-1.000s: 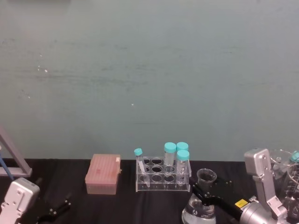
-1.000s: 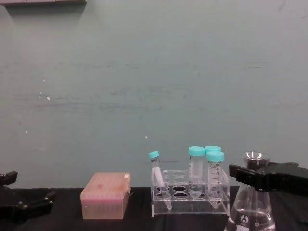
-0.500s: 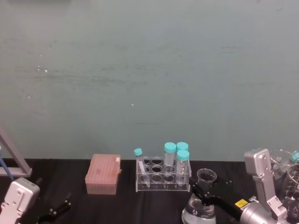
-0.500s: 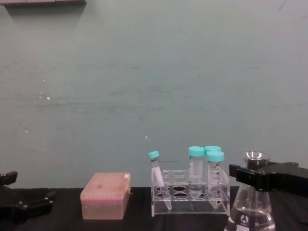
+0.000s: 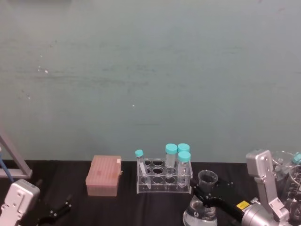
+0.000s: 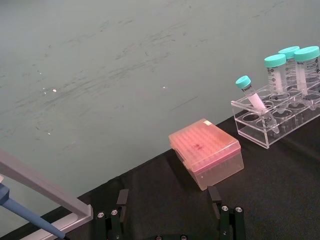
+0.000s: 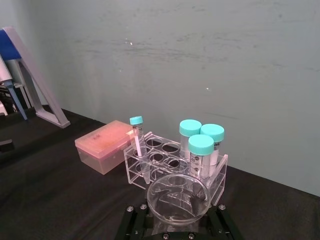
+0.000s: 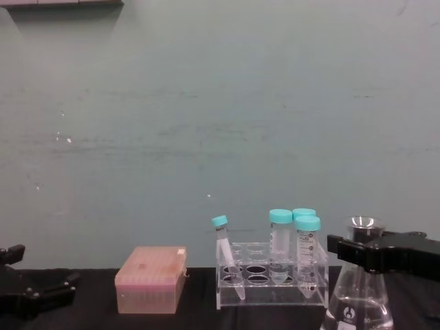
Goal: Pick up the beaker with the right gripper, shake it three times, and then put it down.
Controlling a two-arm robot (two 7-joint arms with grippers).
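We find the beaker (image 8: 359, 295), a clear glass conical flask with a wide base, narrow neck and flared rim, standing upright on the black worktop (image 5: 117, 207) at the robot's right, just beside the clear acrylic tube rack (image 5: 163, 177) that carries the blue-capped plastic tubes (image 8: 294, 240). Its long axis runs vertically, and the right gripper (image 8: 354, 251), a black claw with flat horizontal fingers, sits level with the neck just under the rim. The jaws straddle the neck on both sides; from the chest view they look clamped on the glass, though we cannot see the contact faces well enough to be sure. In the right wrist view the flask's round mouth (image 7: 178, 197) lies directly in front of the jaws, centred between them.

The base seems to rest on the worktop (no gap is visible under it), so we judge the lift has not begun. Smooth glass against flat fingers could slip during shaking.

The left gripper (image 6: 170, 220) is parked low at the robot's left, jaws apart, near the pink translucent lidded plastic box (image 5: 104, 175).
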